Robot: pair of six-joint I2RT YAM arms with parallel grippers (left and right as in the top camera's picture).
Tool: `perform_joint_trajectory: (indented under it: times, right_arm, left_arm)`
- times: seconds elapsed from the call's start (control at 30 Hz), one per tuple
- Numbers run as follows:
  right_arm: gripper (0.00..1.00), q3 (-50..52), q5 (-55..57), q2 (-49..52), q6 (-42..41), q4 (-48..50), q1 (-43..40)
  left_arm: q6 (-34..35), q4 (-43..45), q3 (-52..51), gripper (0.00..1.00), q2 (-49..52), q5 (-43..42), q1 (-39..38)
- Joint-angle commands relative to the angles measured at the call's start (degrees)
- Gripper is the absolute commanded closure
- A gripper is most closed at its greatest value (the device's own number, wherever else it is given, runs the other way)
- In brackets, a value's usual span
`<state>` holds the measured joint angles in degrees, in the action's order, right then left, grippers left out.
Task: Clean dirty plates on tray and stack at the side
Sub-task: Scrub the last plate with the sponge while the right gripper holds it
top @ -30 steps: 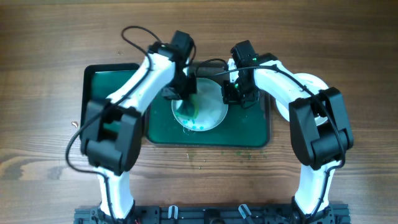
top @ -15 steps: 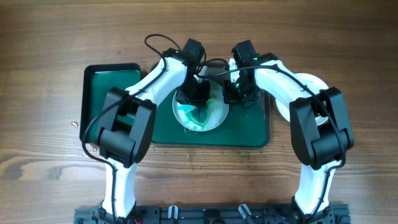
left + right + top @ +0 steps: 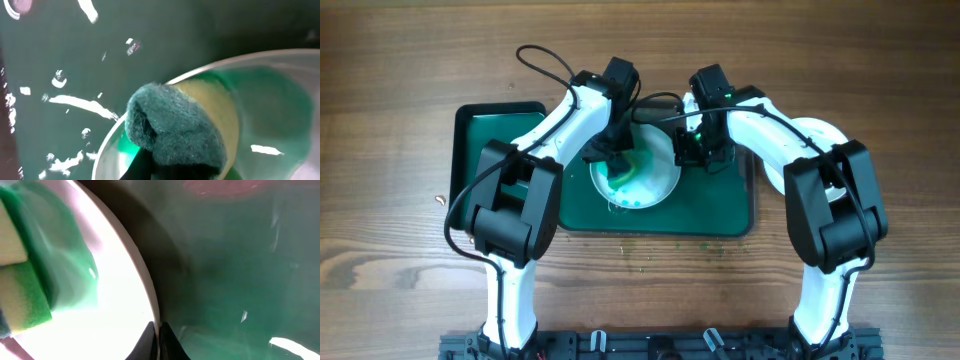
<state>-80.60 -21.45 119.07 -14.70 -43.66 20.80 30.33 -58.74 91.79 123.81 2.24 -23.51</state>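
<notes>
Two arms: left arm (image 3: pixel 555 120), right arm (image 3: pixel 775 125). One tray (image 3: pixel 720 207), one smeared plate (image 3: pixel 655 185), one sponge (image 3: pixel 170 125), one bin (image 3: pixel 475 130). One white stack (image 3: pixel 828 130), number within unclear.

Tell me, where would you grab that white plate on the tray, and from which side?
Take the plate by its thin right rim, coming from the right. It lies flat and shallow on the tray, so only the raised edge offers a pinch. The left gripper presses a sponge on its left part, while the right gripper sits at that rim.
</notes>
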Motion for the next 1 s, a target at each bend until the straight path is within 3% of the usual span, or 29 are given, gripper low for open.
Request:
perform_joint_trajectory:
  times: [0.0,0.1,0.3,0.4,0.47,0.53,0.63,0.83,0.97]
  right_arm:
    - [0.96,0.81,0.98,1.55,1.01,-0.63,-0.35]
    - [0.96,0.81,0.98,1.55,1.01,-0.61,-0.35]
    - [0.96,0.81,0.96,1.55,1.03,-0.63,-0.35]
    - [0.96,0.81,0.96,1.55,1.01,-0.74,-0.35]
    - [0.96,0.81,0.98,1.55,1.01,-0.72,-0.35]
    - [0.96,0.81,0.98,1.55,-0.11,-0.76,-0.35]
    - [0.96,0.81,0.98,1.55,-0.48,-0.74,-0.35]
    - [0.96,0.81,0.98,1.55,-0.50,-0.74,-0.35]
    - [0.96,0.79,1.01,1.46,-0.48,-0.79,-0.35]
  left_arm:
    - [-14.34,-2.40,-1.79,0.96,1.88,-10.78,0.79]
    - [-29.24,-2.32,-1.79,0.96,1.88,-31.28,-0.52]
    - [-31.52,4.50,-1.79,0.96,1.88,-34.51,-2.56]
    - [-26.45,9.42,-1.79,0.96,1.88,-29.57,-2.58]
    - [-20.15,12.20,-1.79,0.96,1.88,-19.63,-2.40]
    - [-11.87,13.03,-1.79,0.96,1.88,-3.52,-2.05]
    - [-5.66,8.66,-1.11,0.96,1.60,8.52,-0.50]
    - [-2.16,-5.46,3.61,0.96,1.18,12.37,2.95]
    - [-3.13,-13.84,9.31,0.96,-0.26,6.43,3.52]
